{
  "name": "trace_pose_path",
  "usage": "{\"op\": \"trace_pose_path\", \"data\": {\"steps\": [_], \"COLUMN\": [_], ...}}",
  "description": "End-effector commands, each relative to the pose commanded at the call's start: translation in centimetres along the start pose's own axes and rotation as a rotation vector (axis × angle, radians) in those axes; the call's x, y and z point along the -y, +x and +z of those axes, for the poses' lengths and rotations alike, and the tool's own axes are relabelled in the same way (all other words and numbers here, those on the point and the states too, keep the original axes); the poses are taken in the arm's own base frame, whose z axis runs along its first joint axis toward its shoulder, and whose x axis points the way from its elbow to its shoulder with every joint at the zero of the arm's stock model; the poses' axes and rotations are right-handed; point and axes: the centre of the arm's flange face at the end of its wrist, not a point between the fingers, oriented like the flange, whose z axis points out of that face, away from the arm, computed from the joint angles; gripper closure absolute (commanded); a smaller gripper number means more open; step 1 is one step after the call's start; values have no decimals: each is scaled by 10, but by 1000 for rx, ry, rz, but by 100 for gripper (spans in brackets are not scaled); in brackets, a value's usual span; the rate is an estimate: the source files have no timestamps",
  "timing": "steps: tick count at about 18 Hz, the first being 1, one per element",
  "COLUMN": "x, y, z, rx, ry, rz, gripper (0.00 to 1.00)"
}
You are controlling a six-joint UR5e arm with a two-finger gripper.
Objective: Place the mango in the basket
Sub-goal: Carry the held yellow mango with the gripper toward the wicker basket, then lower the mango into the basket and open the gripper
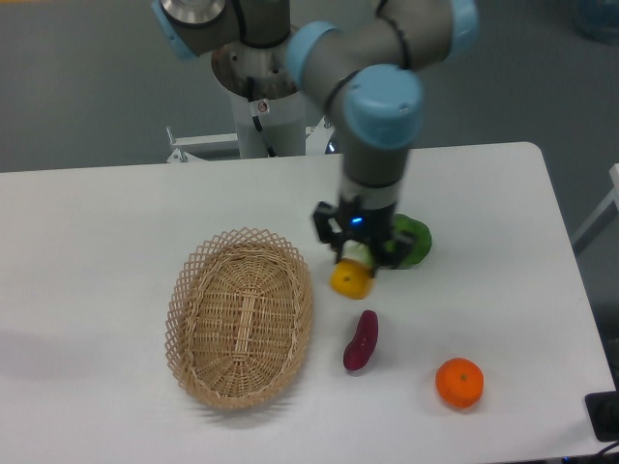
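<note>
The mango (pixel 350 279) is a yellow-orange fruit; only its lower end shows, just below my gripper (pixel 356 257). The gripper points down over the table's middle, and its fingers close around the mango's upper part, which they hide. The mango hangs end-down, well above the tabletop. The basket (pixel 184 319) is an oval of tan woven cane with a lattice rim, lying empty to the left of the mango, its right rim a short gap away.
A green vegetable (pixel 416 240) sits right behind the gripper on its right. A purple piece (pixel 361 340) lies in front of the mango. A round orange tangerine (pixel 458 383) sits at the front right. The arm's base (pixel 261 106) stands at the table's far edge.
</note>
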Motion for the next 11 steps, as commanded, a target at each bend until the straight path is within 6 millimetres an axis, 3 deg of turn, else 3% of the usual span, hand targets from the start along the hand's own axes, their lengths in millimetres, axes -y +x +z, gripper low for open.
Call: {"op": "trace_pose_path", "data": {"steps": [4,7,11], "x": [20,26,37], "y": [31,61,81], "z": [9,48,74], "rx": [-16,-55,-72], "ry": [-3,-68,-108], "rz": [49,101,146], "gripper": [42,42,41]}}
